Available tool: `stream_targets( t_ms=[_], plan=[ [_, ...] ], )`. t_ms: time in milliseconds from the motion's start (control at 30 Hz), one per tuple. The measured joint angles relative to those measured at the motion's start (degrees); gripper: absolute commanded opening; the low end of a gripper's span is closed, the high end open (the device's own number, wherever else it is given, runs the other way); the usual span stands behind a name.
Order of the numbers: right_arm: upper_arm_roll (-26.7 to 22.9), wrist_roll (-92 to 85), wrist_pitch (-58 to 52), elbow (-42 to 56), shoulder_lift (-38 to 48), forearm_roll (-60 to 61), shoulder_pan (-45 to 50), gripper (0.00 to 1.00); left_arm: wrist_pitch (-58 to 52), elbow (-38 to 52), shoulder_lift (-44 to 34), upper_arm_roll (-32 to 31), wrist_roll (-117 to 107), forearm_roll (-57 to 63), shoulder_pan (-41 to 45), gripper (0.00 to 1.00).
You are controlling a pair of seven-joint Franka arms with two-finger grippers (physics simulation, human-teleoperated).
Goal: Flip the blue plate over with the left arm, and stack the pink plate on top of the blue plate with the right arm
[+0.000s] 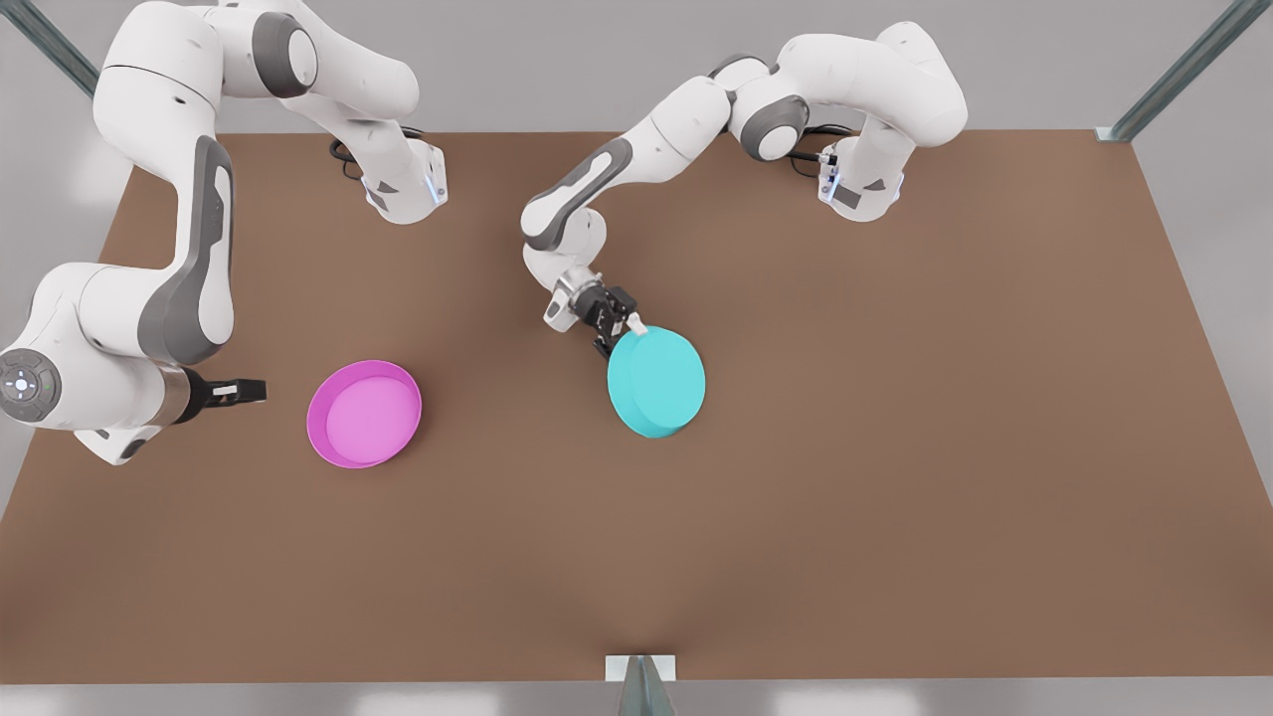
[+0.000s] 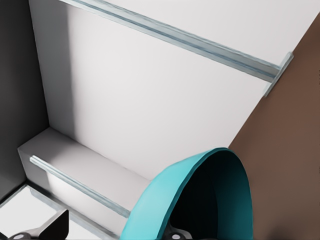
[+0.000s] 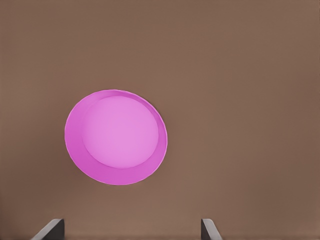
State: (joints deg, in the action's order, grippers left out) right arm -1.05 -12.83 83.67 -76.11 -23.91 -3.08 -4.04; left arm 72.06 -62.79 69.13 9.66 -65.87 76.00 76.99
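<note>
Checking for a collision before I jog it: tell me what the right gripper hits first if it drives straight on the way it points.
Probably the pink plate: the right gripper, open, points at it across bare table, though its height is unclear.

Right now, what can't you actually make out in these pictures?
- Left gripper: its hold on the blue plate is too small in the front view and cut off at the left wrist view's edge.
- Right gripper: fingertips cut off at the right wrist view's edge, near the pink plate.
</note>
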Motion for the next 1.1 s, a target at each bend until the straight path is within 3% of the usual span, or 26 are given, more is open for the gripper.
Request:
stream_targets(
  t_ms=[300, 600, 800, 1100],
  plan=[
    [0.0, 0.0, 0.0, 0.0, 0.0, 0.1, 0.0, 1.00, 0.9, 4.1, 0.0, -2.8, -3.0, -1.6, -0.2, 1.00],
    [0.0, 0.1, 0.0, 0.0, -0.1, 0.0, 0.0, 1.00, 12.4, 7.1, 0.0, -4.1, -33.3, -2.3, -1.9, 1.00],
    [0.0, 0.1, 0.0, 0.0, -0.1, 0.0, 0.0, 1.00, 24.8, 6.5, 0.9, -4.1, -38.9, -2.7, -3.8, 1.00],
    [0.0, 0.0, 0.0, 0.0, -0.1, 0.0, 0.0, 1.00, 24.5, 6.5, -4.2, -7.7, -38.3, -5.7, -3.5, 1.00]
  ],
)
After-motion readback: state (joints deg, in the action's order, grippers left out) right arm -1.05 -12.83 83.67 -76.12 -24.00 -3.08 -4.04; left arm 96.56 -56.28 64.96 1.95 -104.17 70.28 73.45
